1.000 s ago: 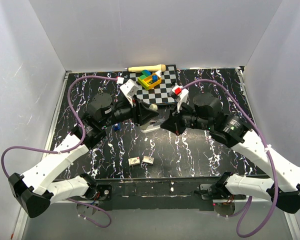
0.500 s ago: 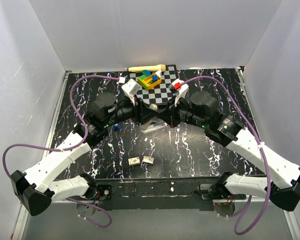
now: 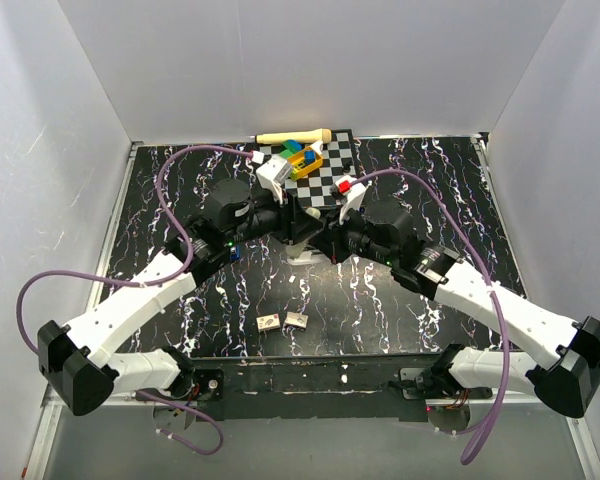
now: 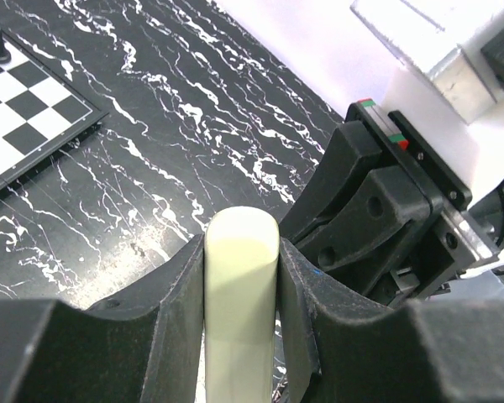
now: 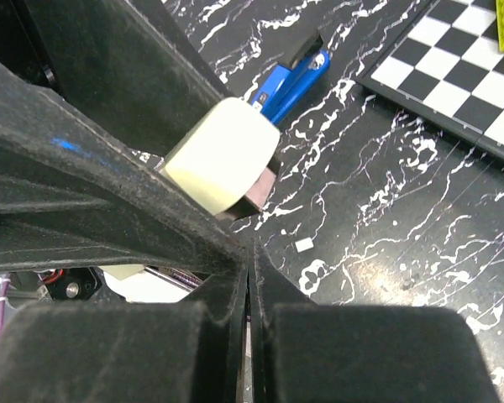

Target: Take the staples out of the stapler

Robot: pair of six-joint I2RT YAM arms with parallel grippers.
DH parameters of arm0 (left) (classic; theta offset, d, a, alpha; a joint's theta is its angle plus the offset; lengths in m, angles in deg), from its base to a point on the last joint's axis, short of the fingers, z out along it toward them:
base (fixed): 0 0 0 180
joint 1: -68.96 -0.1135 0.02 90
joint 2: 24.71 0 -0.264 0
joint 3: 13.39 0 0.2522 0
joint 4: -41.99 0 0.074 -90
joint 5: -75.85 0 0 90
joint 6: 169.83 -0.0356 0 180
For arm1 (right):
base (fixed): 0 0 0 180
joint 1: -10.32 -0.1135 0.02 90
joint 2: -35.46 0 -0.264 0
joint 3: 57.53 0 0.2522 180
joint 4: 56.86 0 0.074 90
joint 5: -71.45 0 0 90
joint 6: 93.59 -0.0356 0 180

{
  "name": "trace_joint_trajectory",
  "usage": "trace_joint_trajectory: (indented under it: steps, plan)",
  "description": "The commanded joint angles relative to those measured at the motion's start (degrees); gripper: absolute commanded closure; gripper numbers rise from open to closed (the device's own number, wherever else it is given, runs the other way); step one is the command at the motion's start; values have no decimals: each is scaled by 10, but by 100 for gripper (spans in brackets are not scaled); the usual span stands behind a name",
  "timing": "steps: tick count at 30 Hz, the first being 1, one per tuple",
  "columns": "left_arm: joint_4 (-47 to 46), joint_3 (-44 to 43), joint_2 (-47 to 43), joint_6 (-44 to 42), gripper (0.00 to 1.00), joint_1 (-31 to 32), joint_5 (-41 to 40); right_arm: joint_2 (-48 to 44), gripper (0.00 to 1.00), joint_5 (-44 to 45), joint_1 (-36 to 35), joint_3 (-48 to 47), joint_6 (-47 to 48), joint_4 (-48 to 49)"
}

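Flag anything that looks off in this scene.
A small blue tool lies on the table, apart from both grippers. The left gripper is shut on the cream stapler, with the shut right gripper at its end. A small white scrap lies loose nearby.

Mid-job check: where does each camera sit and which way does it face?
Top external: above and behind, looking down on the table; left arm, right arm show.
Left wrist: behind the left gripper, whose fingers clamp the cream stapler.
Right wrist: behind the shut right gripper, facing that stapler and the small blue tool.
Both wrist views share the stapler.
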Motion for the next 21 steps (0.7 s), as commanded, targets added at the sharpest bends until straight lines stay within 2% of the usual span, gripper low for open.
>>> trace_joint_trajectory:
  steps: [1, 21]
  plan:
    - [-37, -32, 17, 17, 100, 0, -22, -1, 99, 5, 0, 35, -33, 59]
    - [-145, -24, 125, 44, 100, 0, -84, 26, 99, -39, 25, 149, -107, 204]
